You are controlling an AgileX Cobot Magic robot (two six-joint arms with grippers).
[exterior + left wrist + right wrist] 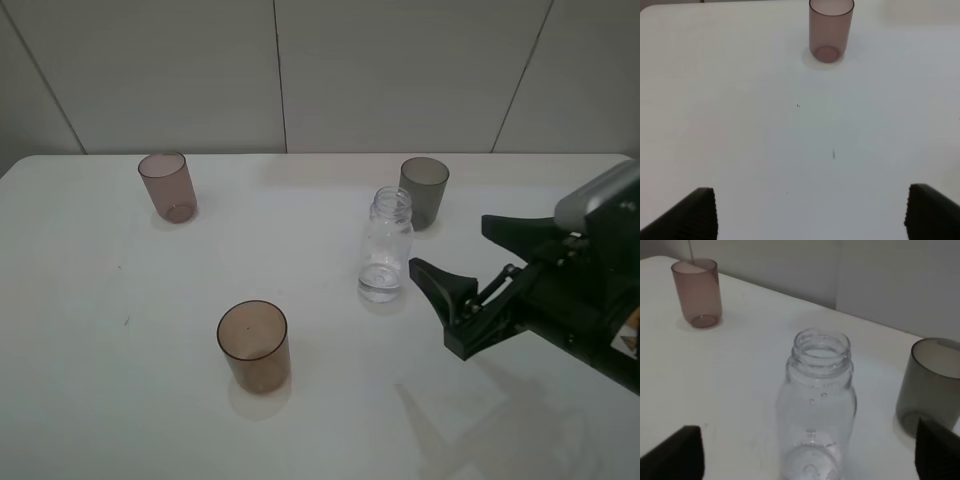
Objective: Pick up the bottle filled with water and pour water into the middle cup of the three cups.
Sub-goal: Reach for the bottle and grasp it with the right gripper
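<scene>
The clear uncapped bottle [386, 245] stands upright on the white table [120, 400] with a little water in its bottom. It also shows in the right wrist view [817, 400]. The brown cup [254, 345] stands nearer the front, left of the bottle. The pinkish-mauve cup [167, 186] is at the back left and the dark grey cup [424, 192] is just behind the bottle. My right gripper [451, 244] is open and empty, just right of the bottle, jaws facing it. My left gripper [810, 215] is open and empty over bare table, facing the pinkish-mauve cup [831, 31].
The dark grey cup [932, 385] stands close behind and beside the bottle, near my right gripper's far finger. The pinkish-mauve cup [696, 292] is far off. A pale panelled wall [400, 70] closes the table's back edge.
</scene>
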